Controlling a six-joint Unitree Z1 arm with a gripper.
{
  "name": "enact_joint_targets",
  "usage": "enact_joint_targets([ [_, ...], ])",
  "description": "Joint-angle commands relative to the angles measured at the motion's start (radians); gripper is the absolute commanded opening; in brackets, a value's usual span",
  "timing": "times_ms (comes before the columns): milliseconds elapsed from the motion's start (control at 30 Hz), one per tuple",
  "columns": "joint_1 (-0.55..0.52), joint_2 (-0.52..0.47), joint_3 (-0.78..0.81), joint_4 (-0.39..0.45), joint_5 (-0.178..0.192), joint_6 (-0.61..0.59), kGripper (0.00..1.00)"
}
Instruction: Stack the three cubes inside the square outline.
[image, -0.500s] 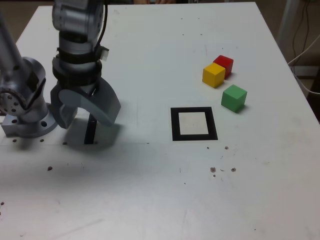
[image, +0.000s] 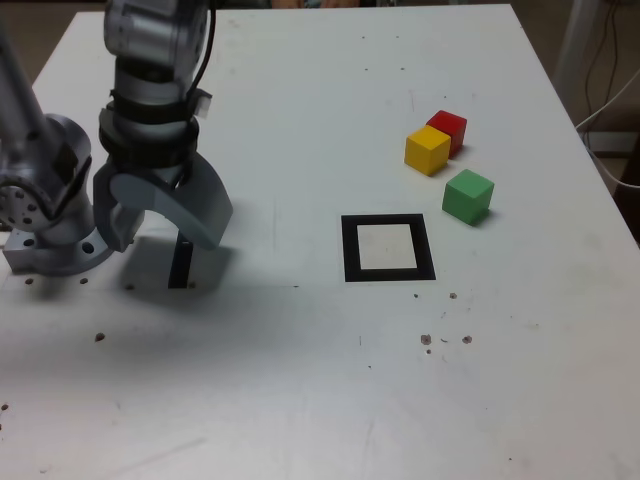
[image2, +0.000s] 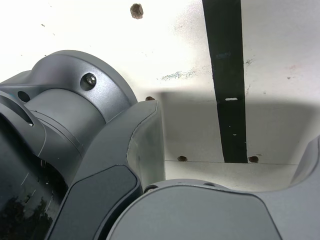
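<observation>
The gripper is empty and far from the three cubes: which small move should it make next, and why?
Probably swing toward the exterior view's right, to above the green cube. The gripper hangs open and empty near the arm's base, the square outline holds nothing, and green stands apart from the yellow cube and red cube, nearest the outline.

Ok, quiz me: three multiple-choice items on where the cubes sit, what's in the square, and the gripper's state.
1. Which cube lies nearest the square outline? A red, B green, C yellow.
2. How many cubes are inside the outline? A none, B one, C three.
3. The gripper is: A shut on a cube, B open and empty, C out of view.

B: green sits closest to the frame, ahead of the yellow cube and red cube.
A: its white centre is bare.
B: jaws spread, nothing between.
</observation>
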Motion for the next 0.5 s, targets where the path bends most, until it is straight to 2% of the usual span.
enact_joint_targets([
  [0,-0.001,0.001,-0.006,0.002,0.000,-0.002,0.99],
  [300,0.002,0.010,-0.050,0.015,0.000,-0.001,0.99],
  [467,0.034,0.027,-0.105,0.042,0.013,0.014,0.99],
])
